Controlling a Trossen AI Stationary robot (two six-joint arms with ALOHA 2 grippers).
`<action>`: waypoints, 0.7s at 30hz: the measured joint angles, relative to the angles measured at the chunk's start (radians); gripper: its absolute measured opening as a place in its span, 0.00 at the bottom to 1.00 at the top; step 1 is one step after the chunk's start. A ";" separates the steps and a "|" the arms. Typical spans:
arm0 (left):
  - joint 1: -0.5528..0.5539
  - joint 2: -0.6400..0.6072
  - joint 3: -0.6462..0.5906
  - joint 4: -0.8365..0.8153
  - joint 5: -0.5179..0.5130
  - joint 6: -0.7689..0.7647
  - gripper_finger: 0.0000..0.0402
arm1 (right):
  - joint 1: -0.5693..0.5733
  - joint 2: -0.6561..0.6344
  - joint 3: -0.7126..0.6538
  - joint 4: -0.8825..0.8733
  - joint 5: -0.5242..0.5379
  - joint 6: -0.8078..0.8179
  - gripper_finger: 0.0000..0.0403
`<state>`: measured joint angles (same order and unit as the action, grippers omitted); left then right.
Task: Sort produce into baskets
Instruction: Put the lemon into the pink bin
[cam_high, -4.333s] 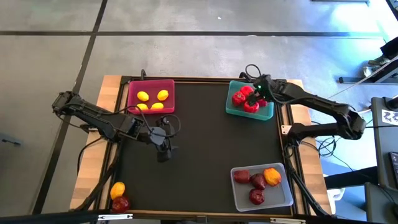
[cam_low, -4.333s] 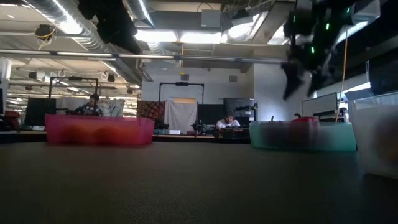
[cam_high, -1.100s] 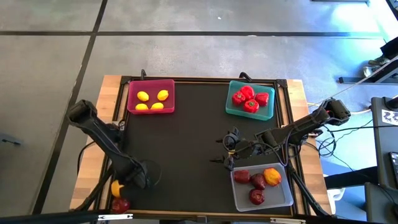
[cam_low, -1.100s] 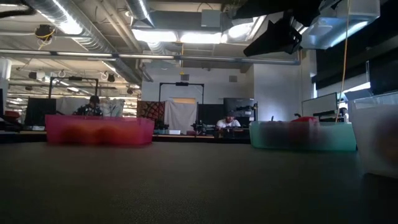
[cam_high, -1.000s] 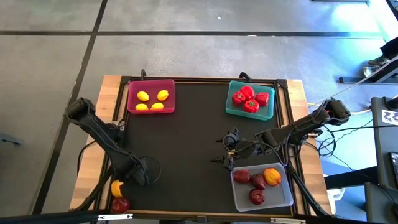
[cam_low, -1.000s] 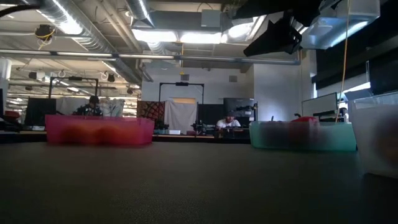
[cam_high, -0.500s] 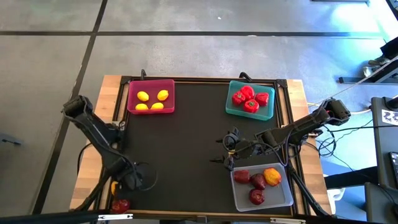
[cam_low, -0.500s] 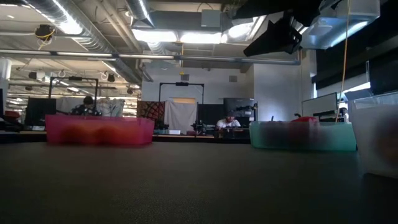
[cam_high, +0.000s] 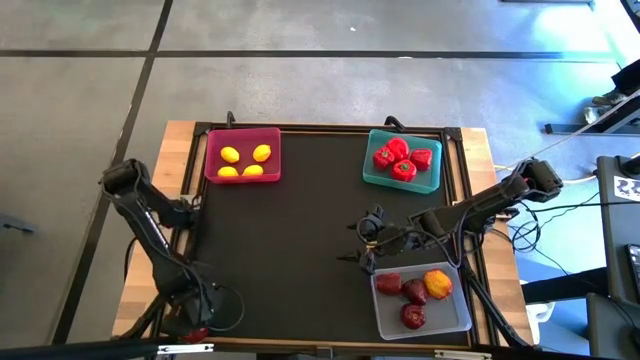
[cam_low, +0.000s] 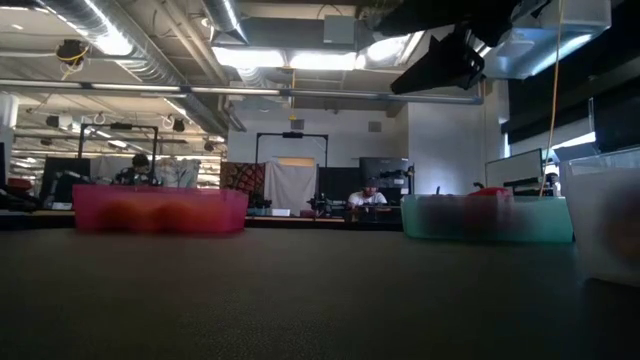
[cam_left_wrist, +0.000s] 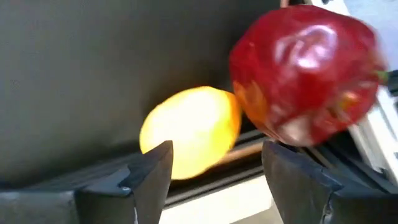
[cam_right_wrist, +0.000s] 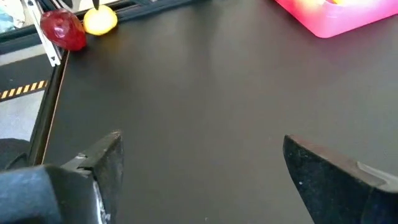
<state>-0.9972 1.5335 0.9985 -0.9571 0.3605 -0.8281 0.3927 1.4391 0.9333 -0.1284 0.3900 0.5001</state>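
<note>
At the table's near left corner a yellow-orange fruit (cam_left_wrist: 189, 130) and a dark red apple (cam_left_wrist: 305, 74) lie side by side on the black mat. My left gripper (cam_high: 197, 318) hangs over them, pointing steeply down. It is open, and the yellow-orange fruit shows just beyond the gap between its fingers (cam_left_wrist: 214, 180). From above only the apple (cam_high: 195, 333) peeks out below the gripper. My right gripper (cam_high: 358, 243) waits open above the mat beside the clear basket (cam_high: 455, 320). Nothing is between its fingers (cam_right_wrist: 199, 180).
The pink basket (cam_high: 243, 131) at the far left holds lemons. The teal basket (cam_high: 432, 185) at the far right holds red peppers. The clear basket holds dark red apples and one orange-yellow piece. The wooden table rim (cam_high: 140, 300) runs close by the yellow-orange fruit and apple.
My left gripper has swung toward the table's near left corner. It has gone from beside the yellow-orange fruit to above it and the apple, and has rolled about its own axis. The yellow-orange fruit, seen from above a second ago, is now hidden under it. My right arm has kept still.
</note>
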 joint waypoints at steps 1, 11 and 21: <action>0.000 0.011 0.000 0.000 -0.006 0.014 0.60 | 0.000 0.007 0.001 0.006 0.001 0.000 0.87; -0.022 0.132 0.006 -0.002 0.017 0.151 0.59 | 0.000 0.020 0.001 0.002 -0.003 0.000 0.87; -0.009 0.162 0.002 0.048 0.044 0.137 0.59 | 0.000 0.020 0.001 0.004 -0.006 0.000 0.87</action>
<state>-1.0061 1.6955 1.0008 -0.9092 0.4042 -0.6913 0.3927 1.4590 0.9340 -0.1245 0.3840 0.5003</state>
